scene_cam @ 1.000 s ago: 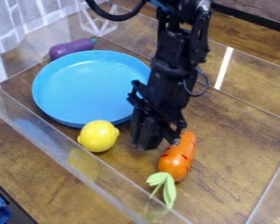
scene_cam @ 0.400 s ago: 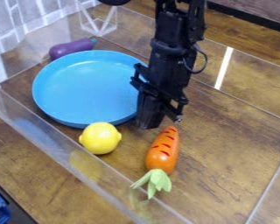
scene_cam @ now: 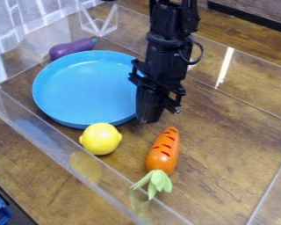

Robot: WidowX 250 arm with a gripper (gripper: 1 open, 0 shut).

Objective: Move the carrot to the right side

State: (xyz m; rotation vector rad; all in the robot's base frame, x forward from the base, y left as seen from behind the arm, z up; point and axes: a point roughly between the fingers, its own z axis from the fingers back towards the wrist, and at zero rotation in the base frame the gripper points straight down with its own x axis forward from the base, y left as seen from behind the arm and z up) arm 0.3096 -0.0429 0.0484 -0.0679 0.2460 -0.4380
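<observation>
The orange carrot (scene_cam: 164,149) lies on the wooden table, its light green leafy top (scene_cam: 153,182) pointing toward the near edge. My black gripper (scene_cam: 154,117) hangs just above and behind the carrot's pointed end, at the right rim of the blue plate. Its fingers are shut with nothing between them, and a small gap separates them from the carrot.
A large blue plate (scene_cam: 55,92) fills the left-centre of the table. A yellow lemon (scene_cam: 99,137) sits by the plate's near rim, left of the carrot. A purple eggplant (scene_cam: 73,49) lies behind the plate. Clear acrylic walls (scene_cam: 49,141) border the table.
The carrot has shifted a little left and toward the plate. The gripper has closed fully, lifted off the carrot and risen slightly.
</observation>
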